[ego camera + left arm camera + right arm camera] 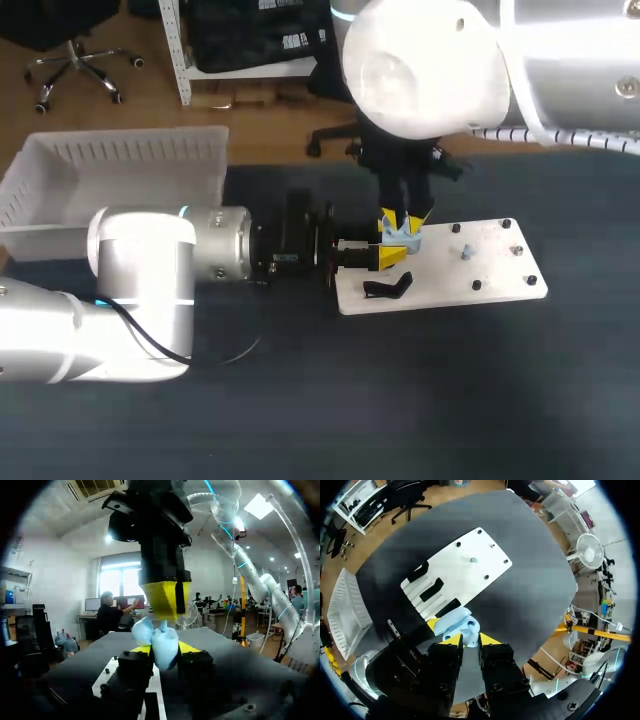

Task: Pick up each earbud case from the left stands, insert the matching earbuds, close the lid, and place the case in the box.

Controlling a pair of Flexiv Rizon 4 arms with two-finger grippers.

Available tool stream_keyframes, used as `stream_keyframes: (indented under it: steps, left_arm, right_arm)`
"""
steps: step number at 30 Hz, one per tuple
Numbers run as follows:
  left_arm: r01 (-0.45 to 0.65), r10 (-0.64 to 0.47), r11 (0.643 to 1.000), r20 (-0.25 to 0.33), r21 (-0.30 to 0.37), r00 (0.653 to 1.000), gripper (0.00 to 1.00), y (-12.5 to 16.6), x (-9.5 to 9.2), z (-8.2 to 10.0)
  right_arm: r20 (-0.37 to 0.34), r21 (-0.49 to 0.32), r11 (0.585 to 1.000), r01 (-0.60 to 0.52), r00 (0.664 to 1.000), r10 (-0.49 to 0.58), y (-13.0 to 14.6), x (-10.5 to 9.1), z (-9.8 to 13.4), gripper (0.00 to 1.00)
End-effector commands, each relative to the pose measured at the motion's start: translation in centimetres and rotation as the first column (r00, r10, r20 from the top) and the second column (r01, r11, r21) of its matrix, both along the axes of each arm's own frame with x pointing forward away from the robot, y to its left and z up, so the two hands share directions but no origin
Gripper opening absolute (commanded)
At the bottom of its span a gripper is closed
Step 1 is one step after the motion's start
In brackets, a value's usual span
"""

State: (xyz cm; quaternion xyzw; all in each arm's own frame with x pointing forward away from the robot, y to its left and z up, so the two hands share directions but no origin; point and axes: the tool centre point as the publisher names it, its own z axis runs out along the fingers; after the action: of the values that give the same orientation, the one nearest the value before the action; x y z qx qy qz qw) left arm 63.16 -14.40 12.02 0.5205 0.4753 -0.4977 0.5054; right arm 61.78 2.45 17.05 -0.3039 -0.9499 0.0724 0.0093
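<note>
A light blue earbud case (165, 650) with its lid (142, 631) open is held just above the left end of the white plate (470, 270). My left gripper (165, 649) comes in level from the left and is shut on the case from both sides. My right gripper (470, 640) hangs straight down over the open case (451, 621) and is shut on a light blue earbud (471, 630) at the case's mouth. In the head view both grippers meet at the case (403, 238). Another small blue earbud (466, 250) stands on the plate.
Black stands (388, 288) sit at the plate's left end, seen under my right gripper as dark bars (435, 589). A white slatted box (120, 170) stands at the back left of the dark table. Black screws dot the plate's right half.
</note>
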Motion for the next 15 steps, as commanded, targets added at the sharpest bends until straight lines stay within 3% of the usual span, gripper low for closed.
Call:
stream_keyframes:
  steps: [1, 15]
  left_arm:
    - [0.000, 0.000, 1.000, 0.000, -0.001, 1.000, 0.00, -0.03, 0.05, -0.05]
    - [0.000, 0.000, 1.000, 0.000, -0.001, 1.000, 0.00, -0.03, 0.05, -0.05]
  right_arm:
    - [-0.003, 0.000, 1.000, 0.002, 1.000, -0.002, 0.06, 0.16, -0.11, 0.00]
    - [-0.005, -0.022, 1.000, 0.013, 1.000, -0.013, -0.13, 0.26, -0.66, 0.00]
